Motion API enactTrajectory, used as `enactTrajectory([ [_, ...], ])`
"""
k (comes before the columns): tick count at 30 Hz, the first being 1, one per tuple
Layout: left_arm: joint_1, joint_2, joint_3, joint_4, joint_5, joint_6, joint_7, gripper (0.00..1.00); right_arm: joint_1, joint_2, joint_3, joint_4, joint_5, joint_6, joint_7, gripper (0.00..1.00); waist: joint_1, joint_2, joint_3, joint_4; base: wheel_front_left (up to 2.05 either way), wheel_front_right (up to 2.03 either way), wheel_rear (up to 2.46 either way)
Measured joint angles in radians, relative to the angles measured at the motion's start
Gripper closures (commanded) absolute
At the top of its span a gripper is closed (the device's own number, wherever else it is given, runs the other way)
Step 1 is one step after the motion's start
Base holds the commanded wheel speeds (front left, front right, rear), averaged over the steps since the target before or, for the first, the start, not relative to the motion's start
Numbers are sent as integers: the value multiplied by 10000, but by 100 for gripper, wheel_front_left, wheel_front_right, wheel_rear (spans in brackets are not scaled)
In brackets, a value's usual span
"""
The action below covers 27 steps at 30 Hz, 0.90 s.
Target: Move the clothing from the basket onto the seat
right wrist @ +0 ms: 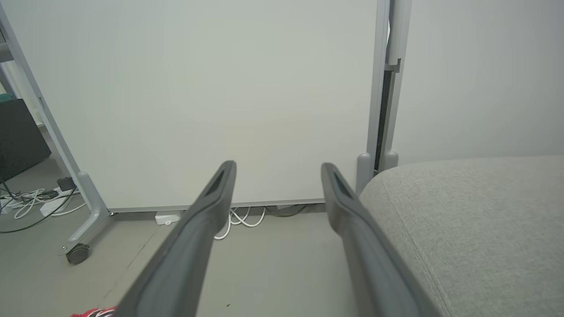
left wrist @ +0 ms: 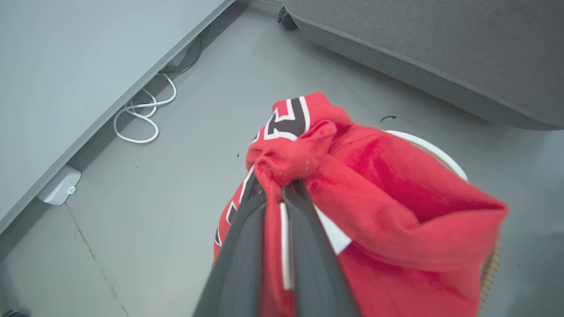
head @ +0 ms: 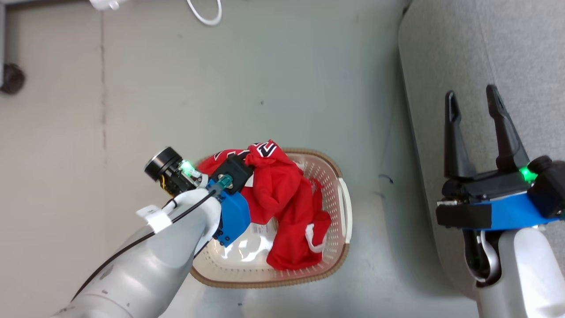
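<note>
The left jaws were shut on a bunched fold of the soft, floppy clothing above the basket. The right jaws gaped empty; the seat lay at three o'clock.

The grey floor has a small black mark on it. A white cord lies in loops on the far side, at the foot of a big white board. The board's grey leg has a little black wheel. A small white box sits under the board's bottom edge. More cords lie on the far left.
</note>
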Motion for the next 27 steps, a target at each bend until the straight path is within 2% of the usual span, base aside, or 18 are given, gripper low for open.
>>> enactTrajectory([
  [15, 1466, 585, 3269, -2667, -472, 395, -2, 100, 917, 0, -25, 378, 6, 0, 0, 0, 0, 0, -2004, 424, 0, 0, 0],
  [21, 2036, 644, 4566, -3900, -127, 399, -2, 100, 1220, 0, -31, 474, 25, 0, 2, 0, 0, 1, -2626, 510, 0, 0, 0],
  [27, 2606, 487, 5344, -4800, 318, 328, -2, 100, 1543, 0, -88, 518, 96, 0, 0, 0, 1, 0, -3134, 587, 0, 0, 0],
])
